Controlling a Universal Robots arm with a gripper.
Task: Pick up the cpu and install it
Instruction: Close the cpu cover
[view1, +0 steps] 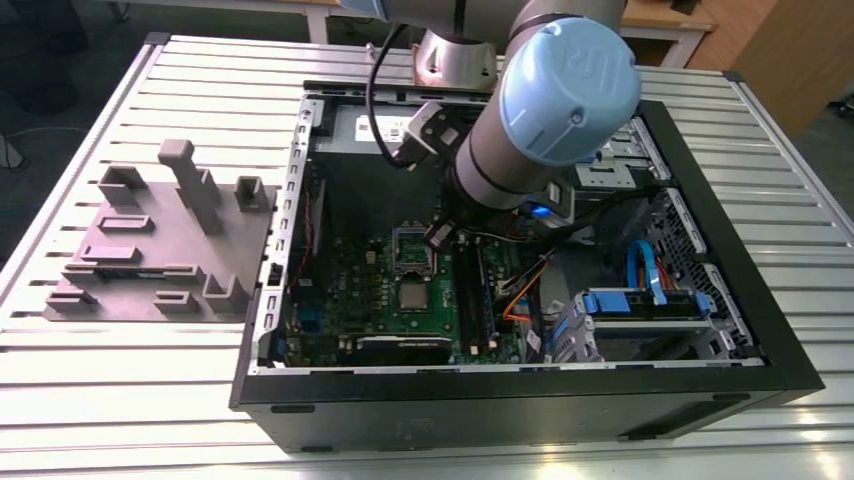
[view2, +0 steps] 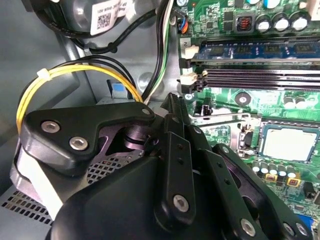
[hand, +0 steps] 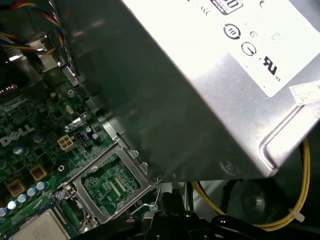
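Silvery cpu (view1: 414, 297) sits mid-frame in the exterior view, seated beside the raised metal frame (hand: 116, 184); pincer (view2: 172, 107) hovers near that frame, shut on nothing, & we reckon a nudge could unseat it.

A ribbed silver-grey metal counter (view1: 107, 400) catches soft, even light. Beyond its far edge, brown wooden furniture (view1: 781, 55) stands at the exterior view's right and dark floor (view1: 60, 60) lies at its left.
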